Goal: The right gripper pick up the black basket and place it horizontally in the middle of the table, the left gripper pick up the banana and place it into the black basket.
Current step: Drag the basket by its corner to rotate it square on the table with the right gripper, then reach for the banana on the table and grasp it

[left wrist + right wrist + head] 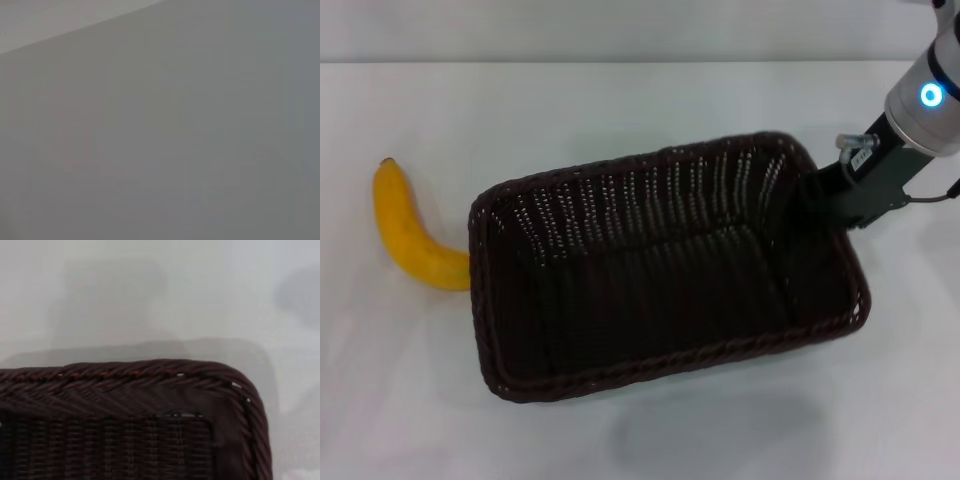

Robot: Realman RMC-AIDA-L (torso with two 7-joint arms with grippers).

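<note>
Black basket (660, 270): woven wicker-like strands, braided rim, openwork slatted walls, rough with a faint sheen. Banana (412, 232): smooth, matt yellow skin. Table (620, 100): plain white, smooth, slightly reflective.

Black basket (660, 265): large, rectangular, dark woven wicker, braided rim, slatted openwork sides, rounded corners. Sits slightly askew on the white table (620, 100), long side running roughly left to right, right end angled farther back. Open and hollow inside. One rounded corner of the rim (210, 375) seen close up over the pale tabletop. Banana (412, 232): single, curved, yellow-orange, dark stem tip pointing away. Lies flat on the table just left of the basket, lower end touching or nearly touching its left wall.
</note>
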